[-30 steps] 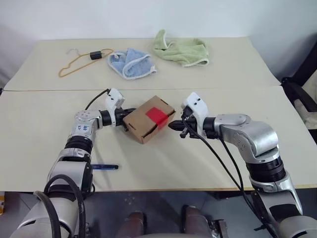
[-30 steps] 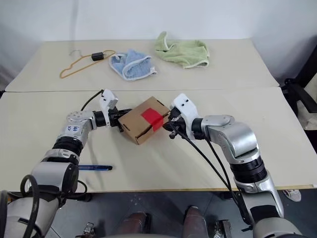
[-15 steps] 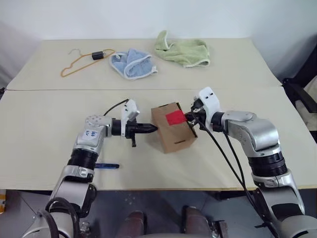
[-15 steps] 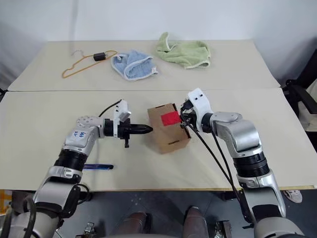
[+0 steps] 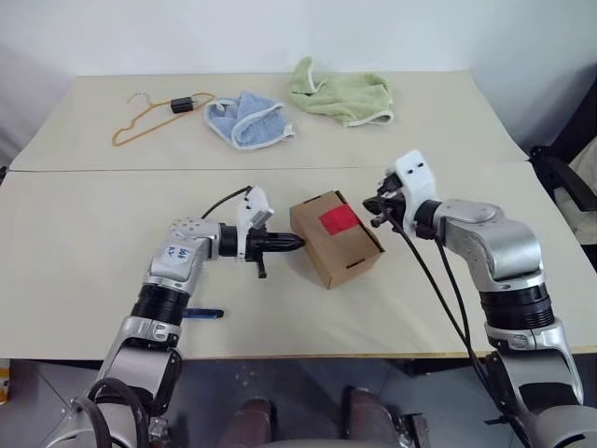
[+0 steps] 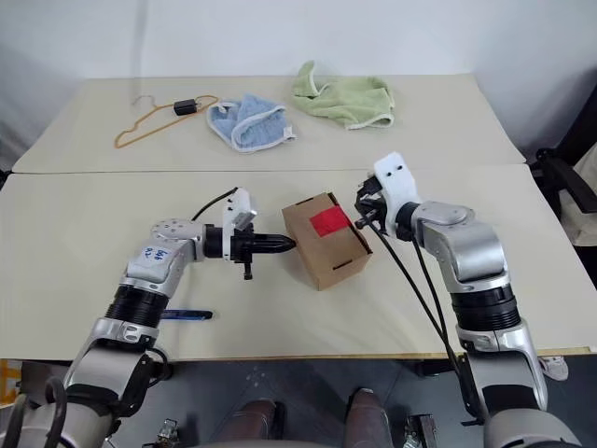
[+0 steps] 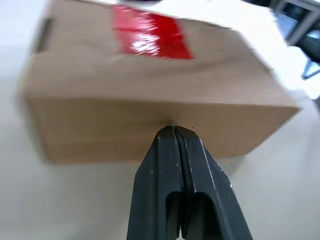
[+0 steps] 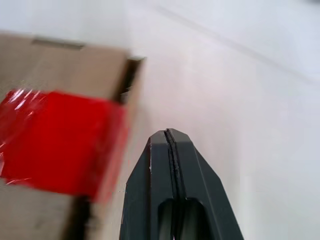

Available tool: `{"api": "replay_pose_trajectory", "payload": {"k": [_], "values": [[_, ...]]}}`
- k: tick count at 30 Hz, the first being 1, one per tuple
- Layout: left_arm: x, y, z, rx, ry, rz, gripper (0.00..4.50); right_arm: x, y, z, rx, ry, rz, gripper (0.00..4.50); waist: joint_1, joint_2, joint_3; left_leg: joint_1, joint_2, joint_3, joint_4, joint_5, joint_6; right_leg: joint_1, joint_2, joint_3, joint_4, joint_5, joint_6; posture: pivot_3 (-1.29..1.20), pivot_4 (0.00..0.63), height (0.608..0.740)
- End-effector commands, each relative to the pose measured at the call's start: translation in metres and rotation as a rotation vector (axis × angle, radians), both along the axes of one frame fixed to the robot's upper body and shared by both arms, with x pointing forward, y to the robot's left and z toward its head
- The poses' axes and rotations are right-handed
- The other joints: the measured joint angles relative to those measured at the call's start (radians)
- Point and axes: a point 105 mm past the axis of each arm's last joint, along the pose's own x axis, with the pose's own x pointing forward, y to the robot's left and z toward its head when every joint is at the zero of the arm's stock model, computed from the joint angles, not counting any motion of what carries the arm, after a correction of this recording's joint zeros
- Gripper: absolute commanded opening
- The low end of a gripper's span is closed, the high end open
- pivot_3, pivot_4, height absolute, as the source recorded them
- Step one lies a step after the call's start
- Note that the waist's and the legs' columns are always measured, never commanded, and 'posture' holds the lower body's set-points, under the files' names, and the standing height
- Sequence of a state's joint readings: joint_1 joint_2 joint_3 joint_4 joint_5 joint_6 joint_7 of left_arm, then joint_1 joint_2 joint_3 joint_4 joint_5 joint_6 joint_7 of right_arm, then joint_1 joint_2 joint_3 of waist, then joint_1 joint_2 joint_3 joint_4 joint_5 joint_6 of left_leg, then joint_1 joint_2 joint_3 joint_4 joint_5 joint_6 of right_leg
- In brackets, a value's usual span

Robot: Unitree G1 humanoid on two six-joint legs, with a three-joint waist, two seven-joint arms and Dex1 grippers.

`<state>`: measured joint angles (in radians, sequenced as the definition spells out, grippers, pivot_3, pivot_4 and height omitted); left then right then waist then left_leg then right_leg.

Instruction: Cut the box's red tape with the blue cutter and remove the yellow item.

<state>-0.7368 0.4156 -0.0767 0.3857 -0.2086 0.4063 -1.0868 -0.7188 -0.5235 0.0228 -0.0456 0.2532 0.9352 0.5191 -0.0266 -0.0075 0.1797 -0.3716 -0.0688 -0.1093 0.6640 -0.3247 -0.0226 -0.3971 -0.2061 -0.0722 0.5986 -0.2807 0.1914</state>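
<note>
The box (image 5: 336,238) stands on the table (image 5: 84,233) between the left pincer (image 5: 297,242) and right pincer (image 5: 371,207), with the cutter (image 5: 202,315) at the near left.

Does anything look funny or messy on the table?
A little. The box sits crooked, turned at an angle to the table edge. The blue cutter lies untouched near the front edge, while the red tape is uncut. Nothing looks spilled or broken.
</note>
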Motion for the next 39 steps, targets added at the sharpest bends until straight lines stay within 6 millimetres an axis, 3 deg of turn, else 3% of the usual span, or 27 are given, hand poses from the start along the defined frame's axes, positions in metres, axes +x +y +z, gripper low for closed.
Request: {"api": "replay_pose_trajectory", "payload": {"k": [1, 3, 5, 7, 11, 14, 16, 19, 22, 29, 39], "values": [[0.022, 0.031, 0.018, -0.019, -0.098, 0.163, 0.02, -0.002, -0.023, 0.016, 0.009, -0.079, -0.093, 0.0, 0.0, 0.0, 0.0, 0.0, 0.0, 0.0, 0.0, 0.0, 0.0, 0.0, 0.0, 0.0, 0.0, 0.0, 0.0, 0.0, 0.15, 0.74], [0.032, 0.043, 0.022, -0.026, -0.138, 0.243, 0.02, -0.006, -0.029, 0.015, 0.012, -0.073, -0.109, 0.0, 0.001, 0.0, 0.0, 0.0, 0.0, 0.0, 0.0, 0.0, 0.0, 0.0, 0.0, 0.0, 0.0, 0.0, 0.0, 0.0, 0.15, 0.74], [0.051, 0.058, 0.029, -0.053, -0.193, 0.369, 0.02, -0.027, -0.041, 0.01, 0.001, -0.023, -0.118, 0.0, 0.007, 0.0, 0.0, 0.0, 0.0, 0.0, 0.0, 0.0, 0.0, 0.0, 0.0, 0.0, 0.0, 0.0, 0.0, 0.0, 0.15, 0.74], [0.062, 0.059, 0.032, -0.085, -0.218, 0.423, 0.02, -0.048, -0.046, 0.005, -0.04, 0.031, -0.101, 0.0, 0.023, 0.0, 0.0, 0.0, 0.0, 0.0, 0.0, 0.0, 0.0, 0.0, 0.0, 0.0, -0.001, 0.0, 0.0, 0.0, 0.15, 0.74], [0.067, 0.043, 0.028, -0.11, -0.213, 0.389, 0.02, -0.081, -0.046, -0.01, -0.138, 0.148, -0.041, 0.0, 0.031, 0.0, 0.0, -0.001, -0.001, 0.001, 0.0, -0.001, 0.002, 0.002, 0.0, 0.0, -0.004, 0.001, 0.002, 0.0, 0.15, 0.74], [0.067, 0.014, 0.021, -0.121, -0.181, 0.308, 0.02, -0.115, -0.028, -0.026, -0.172, 0.288, 0.122, 0.0, 0.042, -0.001, 0.001, -0.001, 0.0, 0.002, 0.001, -0.002, 0.003, 0.003, 0.0, 0.0, -0.006, 0.002, 0.003, 0.0, 0.15, 0.74], [0.068, 0.001, 0.02, -0.122, -0.17, 0.272, 0.02, -0.124, -0.02, -0.032, -0.167, 0.335, 0.17, 0.0, 0.042, -0.002, 0.001, -0.001, 0.0, 0.002, 0.002, -0.002, 0.003, 0.003, 0.0, 0.0, -0.007, 0.004, 0.003, 0.0, 0.15, 0.74], [0.067, -0.014, 0.02, -0.128, -0.153, 0.226, 0.02, -0.124, -0.012, -0.038, -0.154, 0.347, 0.193, 0.0, 0.04, -0.003, 0.002, -0.001, 0.0, 0.005, 0.003, -0.002, 0.004, 0.003, 0.0, 0.001, -0.008, 0.006, 0.003, 0.0, 0.15, 0.74], [0.063, -0.03, 0.017, -0.103, -0.133, 0.156, 0.02, -0.11, -0.001, -0.047, -0.122, 0.338, 0.188, 0.0, 0.036, -0.004, 0.002, 0.0, 0.0, 0.005, 0.003, -0.002, 0.004, 0.004, 0.0, 0.002, -0.007, 0.007, 0.003, 0.0, 0.15, 0.74], [0.053, -0.032, 0.019, -0.082, -0.095, 0.032, 0.02, -0.09, 0.007, -0.042, -0.076, 0.271, 0.147, 0.0, 0.028, -0.004, 0.002, 0.0, 0.0, 0.005, 0.003, -0.002, 0.005, 0.003, 0.0, 0.002, -0.008, 0.007, 0.004, 0.0, 0.15, 0.74], [0.037, -0.033, 0.011, -0.053, -0.056, -0.087, 0.02, -0.1, -0.003, -0.038, -0.104, 0.279, 0.117, 0.0, 0.027, -0.004, 0.002, 0.0, 0.0, 0.005, 0.003, -0.002, 0.005, 0.003, 0.0, 0.002, -0.008, 0.007, 0.003, 0.0, 0.15, 0.74]]}}
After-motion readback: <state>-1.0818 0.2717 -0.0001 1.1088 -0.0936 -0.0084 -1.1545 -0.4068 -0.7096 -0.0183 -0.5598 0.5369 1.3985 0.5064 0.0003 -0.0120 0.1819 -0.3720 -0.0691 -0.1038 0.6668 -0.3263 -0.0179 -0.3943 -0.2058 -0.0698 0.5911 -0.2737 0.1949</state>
